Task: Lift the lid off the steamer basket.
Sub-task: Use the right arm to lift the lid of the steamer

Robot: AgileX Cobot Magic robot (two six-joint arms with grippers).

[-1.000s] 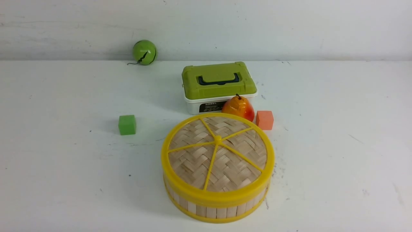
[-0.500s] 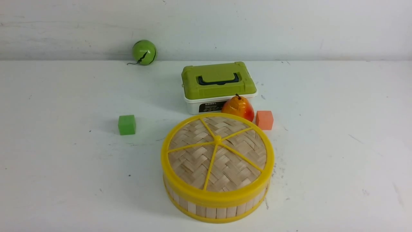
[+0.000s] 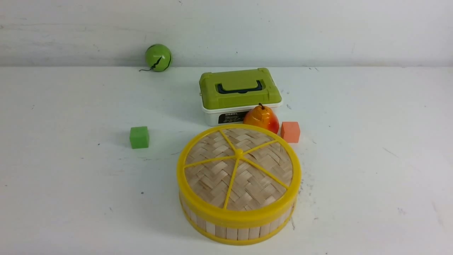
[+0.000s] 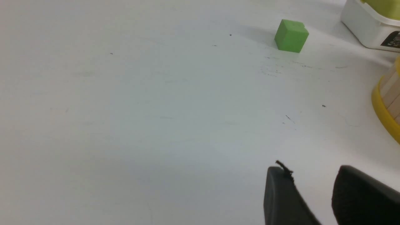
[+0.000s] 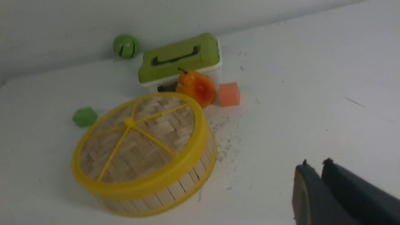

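The lid (image 3: pixel 239 170), a woven bamboo disc with a yellow rim and spokes, sits flat on the steamer basket (image 3: pixel 240 232) near the table's front centre. Neither gripper shows in the front view. In the right wrist view the lid (image 5: pixel 137 140) and the slatted basket wall (image 5: pixel 187 184) lie well away from my right gripper (image 5: pixel 315 163), whose fingers are pressed together with nothing between them. My left gripper (image 4: pixel 312 170) hovers over bare table with a clear gap between its fingers. Only an edge of the basket (image 4: pixel 389 100) shows in the left wrist view.
Behind the basket stand a white box with a green top (image 3: pixel 240 88), a pear (image 3: pixel 262 118) and an orange cube (image 3: pixel 290 131). A green cube (image 3: pixel 139 137) lies to the left. A green ball (image 3: pixel 158 57) rests at the back wall.
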